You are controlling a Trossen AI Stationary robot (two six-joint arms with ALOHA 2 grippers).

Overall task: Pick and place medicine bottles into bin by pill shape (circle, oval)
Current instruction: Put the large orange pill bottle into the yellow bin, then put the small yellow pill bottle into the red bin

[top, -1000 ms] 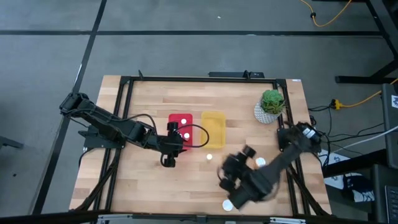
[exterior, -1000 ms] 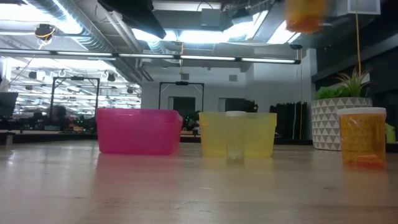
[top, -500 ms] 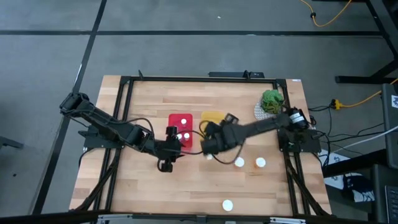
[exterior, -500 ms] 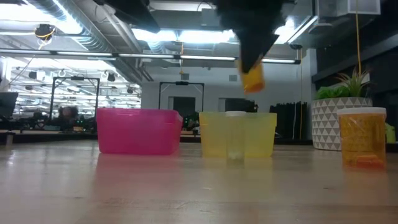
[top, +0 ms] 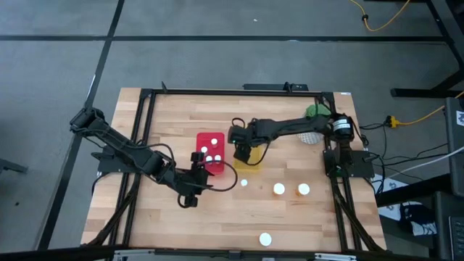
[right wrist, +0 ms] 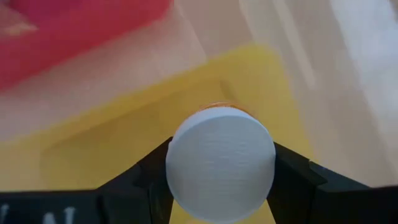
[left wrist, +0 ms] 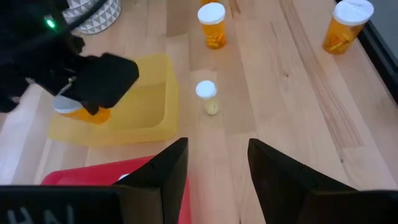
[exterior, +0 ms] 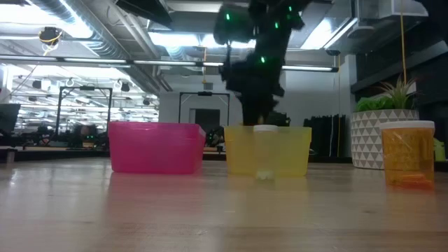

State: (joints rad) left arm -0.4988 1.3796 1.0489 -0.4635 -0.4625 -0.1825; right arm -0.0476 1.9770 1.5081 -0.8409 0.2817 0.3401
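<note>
My right gripper (top: pixel 245 154) hangs over the yellow bin (top: pixel 251 167), shut on an orange medicine bottle with a white cap (right wrist: pixel 221 163). The red bin (top: pixel 210 151) beside it holds white-capped bottles. My left gripper (left wrist: pixel 214 168) stands open and empty by the red bin's near side. On the table stand a small clear bottle (left wrist: pixel 206 96) in front of the yellow bin, two orange bottles (top: pixel 278 189) (top: pixel 303 190) to the right, and one bottle (top: pixel 265 238) near the front edge. My right gripper pinches the orange bottle between its two fingers (right wrist: pixel 292 177), which press on opposite sides at or just under the white cap's rim (right wrist: pixel 174 155). The fingers come from above, pointing steeply down. The bottle hangs cap-up, lifted clear over the yellow bin (right wrist: pixel 124 137).
A potted green plant (top: pixel 315 116) in a patterned pot stands at the far right, beside the right arm's base. A dark frame (top: pixel 217 92) runs around the wooden table top. Bare wood lies along the near left part of the table.
My right gripper has swung with the orange bottle from the table's near right part toward the far left, and has sunk until it hangs over the yellow bin. My left gripper has drifted slightly toward the near edge.
</note>
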